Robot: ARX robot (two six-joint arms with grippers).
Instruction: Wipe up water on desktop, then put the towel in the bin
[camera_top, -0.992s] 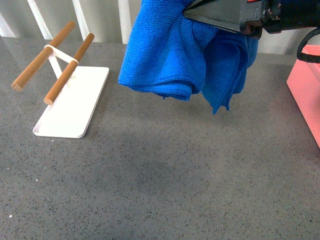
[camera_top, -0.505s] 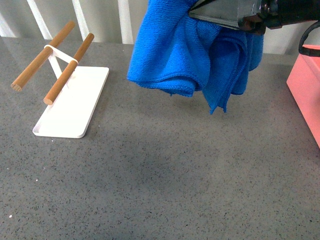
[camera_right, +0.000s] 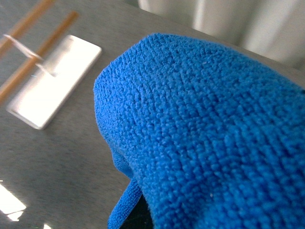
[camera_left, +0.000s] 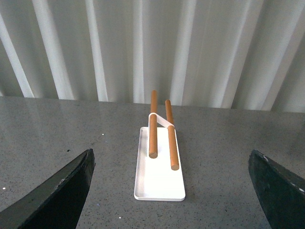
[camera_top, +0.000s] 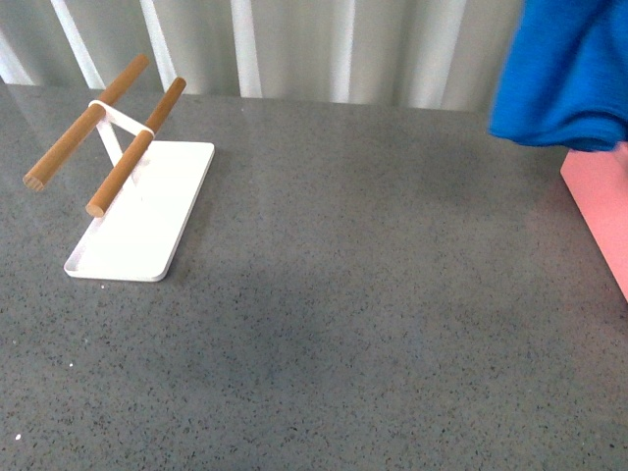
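The blue towel (camera_top: pixel 567 74) hangs in the air at the front view's top right, just above the far corner of the pink bin (camera_top: pixel 601 211). The right gripper holding it is out of that view. In the right wrist view the towel (camera_right: pixel 205 138) fills most of the picture and hides the jaws, which are shut on it. My left gripper (camera_left: pixel 171 191) is open and empty above the grey speckled desktop (camera_top: pixel 343 324), its dark fingertips (camera_left: pixel 62 191) wide apart. I see no water on the desktop.
A white tray (camera_top: pixel 147 211) with two wooden rods (camera_top: pixel 132 147) stands at the desktop's left; it shows ahead of the left gripper as well (camera_left: pixel 159 174). A white corrugated wall (camera_top: pixel 324 44) runs along the back.
The towel has moved right and up, from over the middle of the desktop to above the bin's edge. The right gripper has left the front view.
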